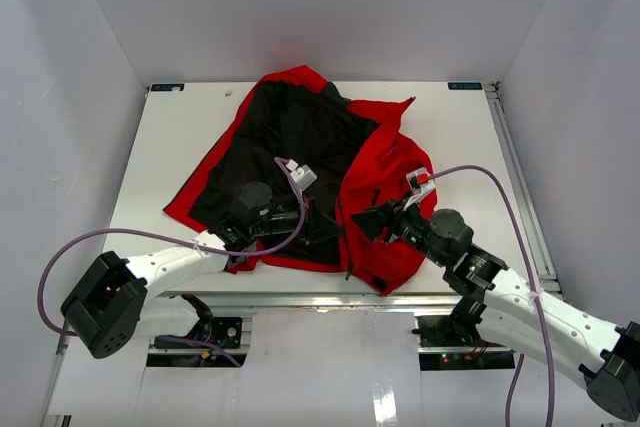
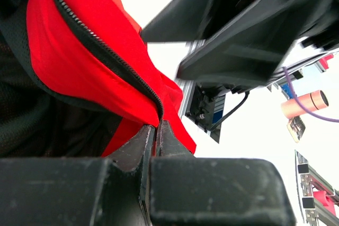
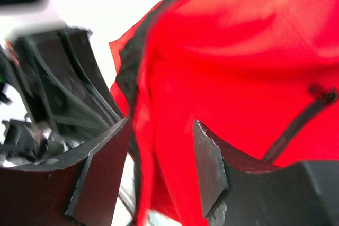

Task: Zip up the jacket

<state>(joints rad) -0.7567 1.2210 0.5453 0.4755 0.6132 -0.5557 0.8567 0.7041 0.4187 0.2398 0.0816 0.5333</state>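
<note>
The red jacket (image 1: 385,162) lies open on the white table (image 1: 460,137), its black lining (image 1: 290,137) facing up. My left gripper (image 1: 325,230) is at the jacket's near hem. In the left wrist view it (image 2: 157,126) is shut on the lower end of the dark front zipper (image 2: 100,51) edge. My right gripper (image 1: 366,220) faces it from the right. In the right wrist view it (image 3: 159,154) is open, with a fold of red jacket fabric (image 3: 238,51) and its dark edge between the fingers (image 3: 209,168). A dark pocket zip (image 3: 299,125) shows at right.
Grey walls enclose the table on three sides. The right gripper's black body (image 2: 254,30) fills the upper right of the left wrist view, close ahead. The table's metal front rail (image 1: 300,299) runs just below the jacket's hem. Purple cables (image 1: 480,172) loop off both arms.
</note>
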